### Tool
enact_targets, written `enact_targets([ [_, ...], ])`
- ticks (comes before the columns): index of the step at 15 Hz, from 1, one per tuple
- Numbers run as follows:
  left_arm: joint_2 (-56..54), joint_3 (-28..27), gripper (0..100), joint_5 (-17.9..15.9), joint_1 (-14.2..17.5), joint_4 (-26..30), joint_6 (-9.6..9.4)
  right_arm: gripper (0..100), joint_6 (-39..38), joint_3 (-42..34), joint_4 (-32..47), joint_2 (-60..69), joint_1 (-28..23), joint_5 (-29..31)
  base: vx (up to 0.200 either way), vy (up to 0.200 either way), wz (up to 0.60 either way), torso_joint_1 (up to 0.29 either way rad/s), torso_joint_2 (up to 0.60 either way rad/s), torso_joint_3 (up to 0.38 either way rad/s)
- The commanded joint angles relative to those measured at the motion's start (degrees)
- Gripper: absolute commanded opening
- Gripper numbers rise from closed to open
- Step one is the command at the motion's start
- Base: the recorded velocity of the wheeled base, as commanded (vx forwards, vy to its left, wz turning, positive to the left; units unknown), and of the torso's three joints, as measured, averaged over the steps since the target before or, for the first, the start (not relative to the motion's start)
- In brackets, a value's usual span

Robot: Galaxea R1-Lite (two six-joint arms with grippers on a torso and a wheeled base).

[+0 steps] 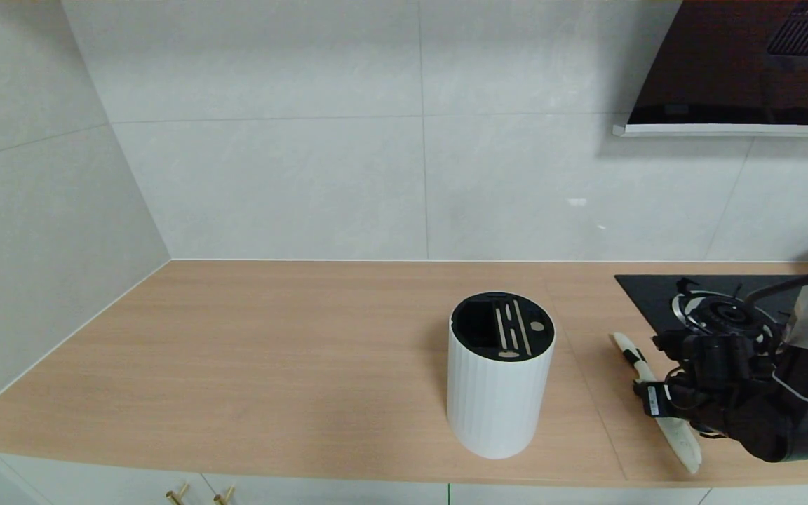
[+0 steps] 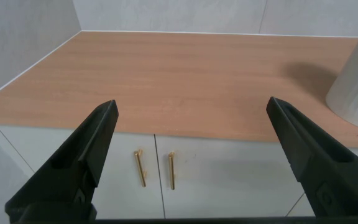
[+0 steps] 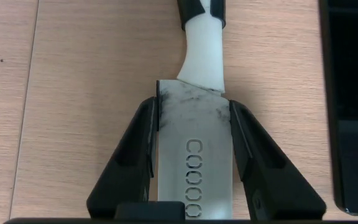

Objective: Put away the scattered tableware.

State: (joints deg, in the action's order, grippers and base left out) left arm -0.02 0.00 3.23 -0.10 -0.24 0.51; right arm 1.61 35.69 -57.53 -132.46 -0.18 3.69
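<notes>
Currently, you find the knife (image 1: pixel 681 438) lying flat on the wooden counter (image 1: pixel 271 351), at the right of the scene, between the white ribbed holder (image 1: pixel 499 393) and the black hob (image 1: pixel 646 291). Its black-and-white handle points toward the far wall and its blade tip points toward the near edge of the counter.

Check the right gripper (image 1: pixel 656 396): it sits low over the knife, at the handle end of the blade. In the right wrist view the two black fingers (image 3: pixel 143 143) press against the opposite edges of the pale, smudged blade, so the right gripper is clamped on the knife. The blade still lies on the counter surface. A row of small oval outlines runs along the blade between the fingers.

Note the holder: it stands upright near the middle of the counter, left of the knife and apart from it. Its black top has one large opening, several narrow slots and two small oval openings.

Check the left gripper (image 2: pixel 191 106): its fingers stand wide apart and hold nothing. It hangs at the near edge of the counter, above white cabinet doors with two brass handles (image 2: pixel 140 168), with the holder off to its right.

A dark range hood (image 1: pixel 741 70) is mounted on the tiled wall above the hob
</notes>
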Motion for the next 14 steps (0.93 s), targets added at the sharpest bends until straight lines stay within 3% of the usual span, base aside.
enact_targets([
  [1,0.02,0.0,100,0.02,0.01,-0.02,0.02,0,-0.12,-0.27,0.05,2.03,0.01,0.09,0.0,0.0,0.0,0.0,0.0,0.0],
  [5,0.02,0.0,100,0.02,0.01,-0.02,0.02,0,-2.14,-1.94,2.77,15.22,1.33,0.26,0.0,0.0,0.0,0.0,0.0,0.0],
  [11,0.02,0.0,100,0.02,0.01,-0.02,0.02,0,-2.14,5.61,23.25,41.58,10.55,-0.09,0.0,0.0,0.0,0.0,0.0,0.0],
  [14,0.02,0.0,100,-0.07,0.01,-0.02,0.02,0,-2.14,7.37,27.03,46.95,14.86,-0.18,0.0,0.0,0.0,0.0,0.0,0.0],
])
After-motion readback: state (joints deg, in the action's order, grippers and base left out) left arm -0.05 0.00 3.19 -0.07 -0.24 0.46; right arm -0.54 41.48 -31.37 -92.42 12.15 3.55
